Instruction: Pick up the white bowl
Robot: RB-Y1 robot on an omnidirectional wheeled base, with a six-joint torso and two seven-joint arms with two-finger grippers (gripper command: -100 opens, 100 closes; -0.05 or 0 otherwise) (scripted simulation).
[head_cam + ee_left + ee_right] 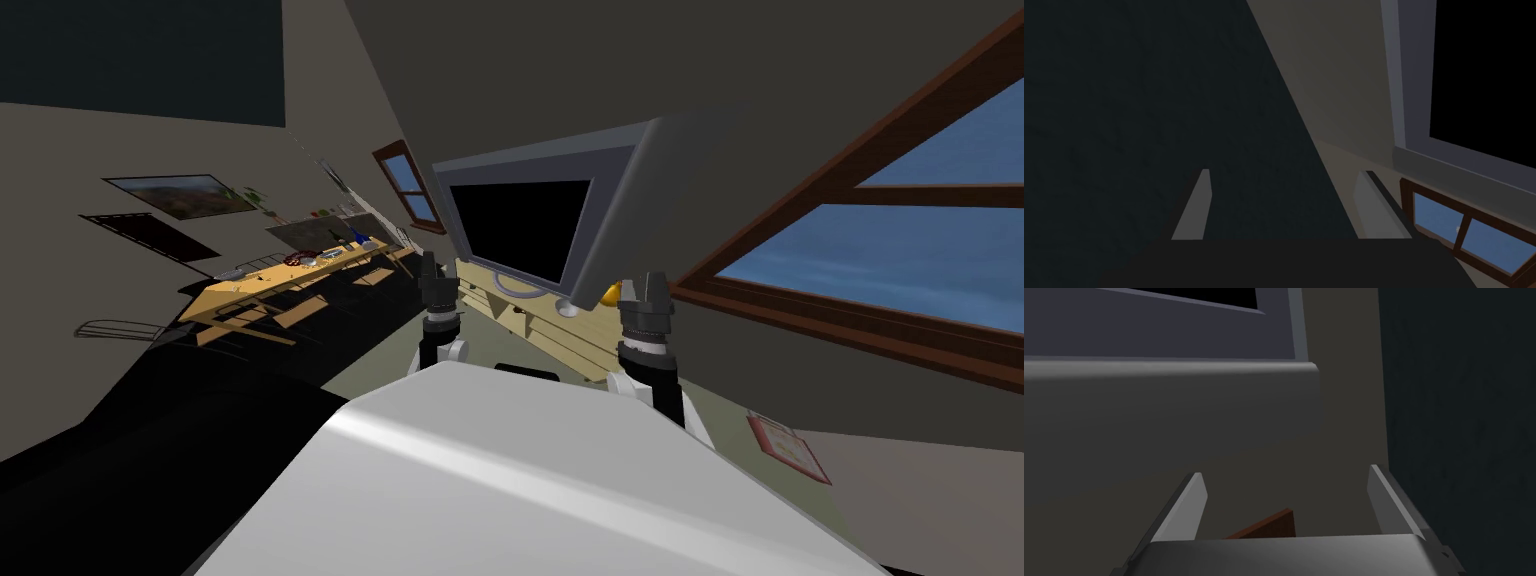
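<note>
White bowl: I cannot pick it out with certainty. The likeliest spot is the low pale cabinet under the television, where a small white round shape shows just left of the right gripper. Several small things stand in a row on the long light wooden table, well away to the left of both arms, among them a pale round shape [309, 262] just beside a dark red one [293, 260]. They are too small to name with confidence.

Straight ahead stands a large grey television with a black screen [520, 225], resting on a low pale wooden cabinet [545, 325]. A small yellow object [610, 293] sits on the cabinet just beside the television's foot. To the right, a big window with a dark brown wooden frame [850, 300] shows blue beyond it. A flat red-framed panel [788, 447] lies on the floor below the window. A landscape picture in a thin frame [180, 195] hangs on the wall beyond the table.

Both arms are raised in front of the cabinet, nowhere near the table. The left gripper [430, 265] points up at the television's left edge. In the left wrist view its two blade fingers [1194, 210] are spread wide around the gripper's middle [1286, 172], with nothing between them. The right gripper [646, 285] stands under the television's right lower corner. In the right wrist view it is likewise spread and empty [1284, 470], its fingers [1184, 508] aimed at the grey housing of the television [1169, 418].
</note>
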